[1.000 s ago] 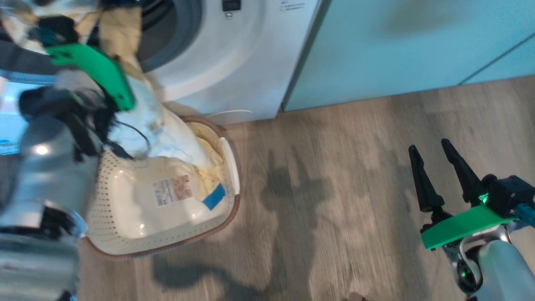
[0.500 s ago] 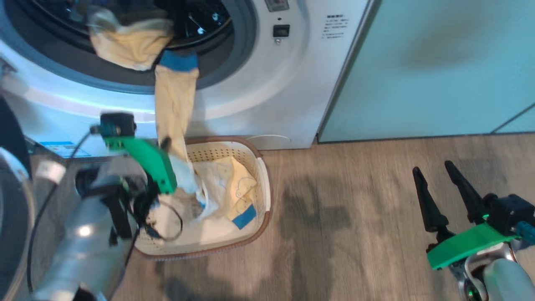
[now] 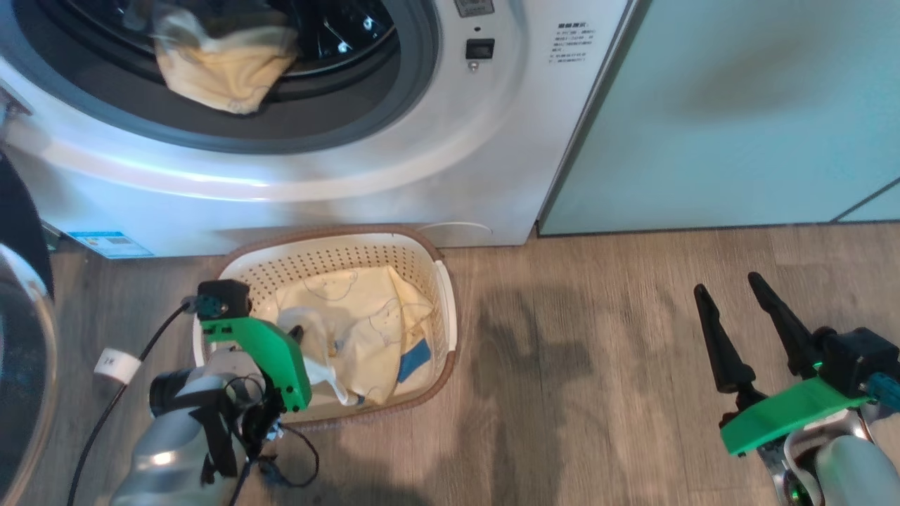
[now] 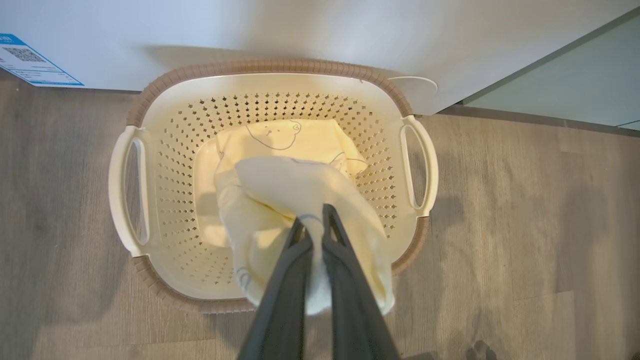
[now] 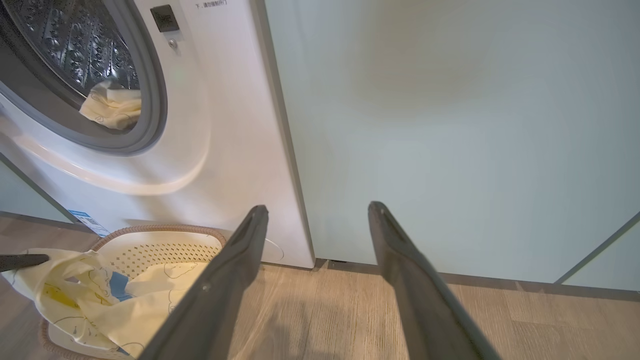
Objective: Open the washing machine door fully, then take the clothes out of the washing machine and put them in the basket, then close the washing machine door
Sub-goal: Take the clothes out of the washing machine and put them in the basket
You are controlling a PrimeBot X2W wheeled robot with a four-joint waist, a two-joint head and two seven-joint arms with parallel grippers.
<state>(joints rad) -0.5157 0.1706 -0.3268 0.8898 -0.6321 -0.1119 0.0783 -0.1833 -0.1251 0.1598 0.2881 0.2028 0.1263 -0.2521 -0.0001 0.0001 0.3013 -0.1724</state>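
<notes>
Left jaws point down over the basket (image 4: 260, 102), clamped on the clothes (image 4: 290, 185); right jaws stand wide apart, empty.

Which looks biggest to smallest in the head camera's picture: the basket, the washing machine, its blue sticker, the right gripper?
1. washing machine
2. basket
3. right gripper, though it is nearer the camera, which makes it look larger
4. blue sticker

left gripper (image 4: 313, 221) clamped, right gripper (image 3: 724, 283) spread wide
</notes>
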